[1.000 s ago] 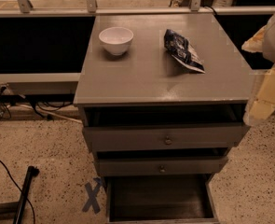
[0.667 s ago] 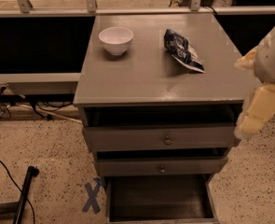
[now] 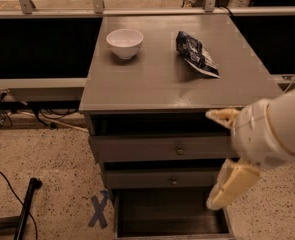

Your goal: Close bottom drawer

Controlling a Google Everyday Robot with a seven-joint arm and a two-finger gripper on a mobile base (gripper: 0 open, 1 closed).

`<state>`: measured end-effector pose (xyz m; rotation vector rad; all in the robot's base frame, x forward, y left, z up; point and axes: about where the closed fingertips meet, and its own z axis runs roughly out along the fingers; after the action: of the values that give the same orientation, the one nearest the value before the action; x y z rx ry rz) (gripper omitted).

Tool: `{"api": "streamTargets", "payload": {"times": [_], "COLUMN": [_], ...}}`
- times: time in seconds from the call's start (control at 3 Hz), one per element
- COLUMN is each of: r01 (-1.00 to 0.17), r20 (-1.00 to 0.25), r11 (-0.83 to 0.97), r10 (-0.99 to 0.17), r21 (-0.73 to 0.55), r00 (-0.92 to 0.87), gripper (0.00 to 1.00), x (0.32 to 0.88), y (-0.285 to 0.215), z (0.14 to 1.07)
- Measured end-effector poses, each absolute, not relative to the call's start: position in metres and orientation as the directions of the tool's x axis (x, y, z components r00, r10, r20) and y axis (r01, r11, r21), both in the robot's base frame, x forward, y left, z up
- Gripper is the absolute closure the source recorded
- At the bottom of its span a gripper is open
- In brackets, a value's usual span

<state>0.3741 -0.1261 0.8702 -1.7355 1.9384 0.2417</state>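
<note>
The grey cabinet (image 3: 152, 91) has three drawers, all pulled out. The bottom drawer (image 3: 172, 211) is open the furthest, and I look down into its dark inside; its front panel lies at the lower edge of the view. The middle drawer (image 3: 162, 178) and the top drawer (image 3: 162, 148) each show a small round knob. My gripper (image 3: 226, 151) is at the right front of the cabinet, open and empty. One cream finger (image 3: 221, 116) is by the top's front edge, and the other (image 3: 232, 184) hangs over the bottom drawer's right side.
A white bowl (image 3: 124, 42) and a dark snack bag (image 3: 197, 54) lie on the cabinet top. A blue tape X (image 3: 98, 211) marks the floor at the left. A black pole (image 3: 26, 209) and cables (image 3: 2, 116) lie further left. A metal rail (image 3: 137, 11) runs behind.
My arm has swung left and downward from the right edge of the view. The gripper now sits in front of the drawers. The drawers, the bowl and the bag have not moved.
</note>
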Motion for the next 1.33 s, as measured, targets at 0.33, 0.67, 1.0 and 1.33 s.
{"api": "streamTargets", "payload": {"times": [0.33,0.67,1.0,1.33], "r01": [-0.960,-0.957,-0.934,-0.880], "r20": [-0.543,-0.500,-0.611,-0.749], "r11": [0.173,0.168,0.303,0.453], "r10": [-0.839,-0.865,-0.781,-0.631], "r21": [-0.218,-0.234,-0.189,-0.144], "r00": [-0.028,-0.030,-0.130,-0.202], "gripper": [0.00,0.00,0.00,0.00], "x": [0.360,0.366,0.370,0.364], "y": [-0.114,-0.115,-0.152,-0.185], "z": [0.847,0.851,0.783,0.718]}}
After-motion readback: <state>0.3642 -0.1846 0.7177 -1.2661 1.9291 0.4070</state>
